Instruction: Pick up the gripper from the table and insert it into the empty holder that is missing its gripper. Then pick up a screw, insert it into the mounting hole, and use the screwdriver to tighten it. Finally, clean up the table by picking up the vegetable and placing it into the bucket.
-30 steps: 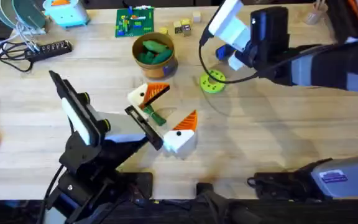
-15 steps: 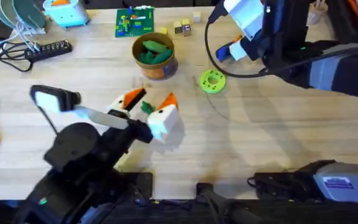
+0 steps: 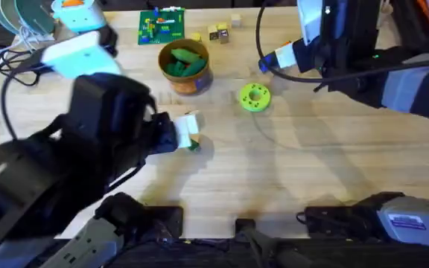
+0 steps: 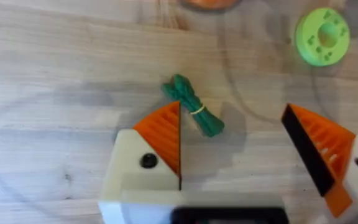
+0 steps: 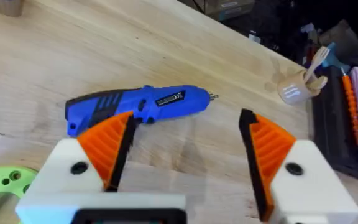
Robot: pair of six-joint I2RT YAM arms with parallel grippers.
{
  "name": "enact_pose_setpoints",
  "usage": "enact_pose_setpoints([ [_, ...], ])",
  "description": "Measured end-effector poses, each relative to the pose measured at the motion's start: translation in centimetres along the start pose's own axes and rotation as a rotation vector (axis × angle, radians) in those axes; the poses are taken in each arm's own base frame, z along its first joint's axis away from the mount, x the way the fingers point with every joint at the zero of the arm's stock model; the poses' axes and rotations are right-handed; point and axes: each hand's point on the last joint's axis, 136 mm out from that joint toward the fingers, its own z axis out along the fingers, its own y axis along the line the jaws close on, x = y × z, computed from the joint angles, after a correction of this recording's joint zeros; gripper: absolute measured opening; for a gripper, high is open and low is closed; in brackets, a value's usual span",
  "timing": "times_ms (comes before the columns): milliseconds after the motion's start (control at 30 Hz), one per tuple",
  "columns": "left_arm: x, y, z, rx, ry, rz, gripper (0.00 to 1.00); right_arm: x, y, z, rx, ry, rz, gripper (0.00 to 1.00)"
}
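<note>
Left gripper [image 4: 235, 162]: fingers spread wide apart and holding nothing; white fingers with orange ribbed pads hang above the bare wood.
Vegetable [image 4: 192, 112]: a slim dark green toy lying flat on the table [image 4: 55, 74], just beyond the left finger's orange tip and partly tucked behind it; in the overhead view a green end of it peeps out at the edge of the left arm.
Left arm [image 3: 73, 164]: large, dark and blurred under the overhead camera, covering much of the table's left half and the things beneath it.
White block [image 3: 188, 128]: a small pale piece shows at the arm's edge beside the vegetable; what it is cannot be told.
Right gripper [image 5: 185, 149]: fingers wide open and empty, poised over the table's far right part.
Screwdriver [image 5: 138, 107]: blue, lying on its side on the wood just past the right gripper's fingers, metal tip pointing away from the lime-green disc [image 5: 2, 186].
Bucket [image 3: 185, 65]: orange-brown, upright toward the far side of the table, with plump green toy vegetables inside; the lime-green disc lies near it.
Far edge: a green circuit-board-like piece [image 3: 162, 26] and small wooden cubes [image 3: 218, 31].
Left edge: a black power strip [image 3: 28, 62].
</note>
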Motion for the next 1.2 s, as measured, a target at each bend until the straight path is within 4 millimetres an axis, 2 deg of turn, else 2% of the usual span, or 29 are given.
enact_pose_setpoints([
  [100,1.1,0.1,1.5,-0.041,0.085,0.008,0.994,0.1,0.3,-0.1,-0.007,0.004,0.001,0.991],
  [267,2.3,0.2,3.2,-0.086,0.173,-0.013,0.993,-1.0,1.1,-1.1,-0.028,-0.031,0.002,0.991],
  [433,3.1,0.7,5.2,-0.170,0.226,-0.139,0.993,-1.7,2.4,-1.9,-0.056,-0.056,-0.012,0.991],
  [567,4.5,1.6,7.2,-0.274,0.291,-0.217,0.993,-1.9,3.0,-2.1,-0.070,-0.062,-0.020,0.992],
  [600,5.4,2.1,8.5,-0.331,0.326,-0.257,0.993,-1.7,3.1,-2.1,-0.074,-0.057,-0.023,0.991],
  [767,5.9,2.0,9.5,-0.349,0.349,-0.291,0.993,-1.7,3.1,-2.1,-0.074,-0.056,-0.024,0.992],
  [867,5.9,1.8,9.6,-0.344,0.348,-0.307,0.847,-1.7,3.1,-2.1,-0.074,-0.055,-0.025,0.992],
  [967,5.7,1.7,9.7,-0.337,0.343,-0.320,0.503,-1.7,3.1,-2.1,-0.074,-0.055,-0.025,0.991],
  [1067,5.7,1.8,9.7,-0.337,0.345,-0.334,0.105,-1.6,3.1,-2.1,-0.075,-0.054,-0.025,0.991],
  [1100,5.6,1.8,9.7,-0.338,0.344,-0.338,0.035,-1.6,3.1,-2.1,-0.075,-0.053,-0.026,0.991],
  [1200,5.5,2.1,9.7,-0.342,0.343,-0.352,0.020,-1.5,3.1,-2.1,-0.076,-0.049,-0.028,0.991],
])
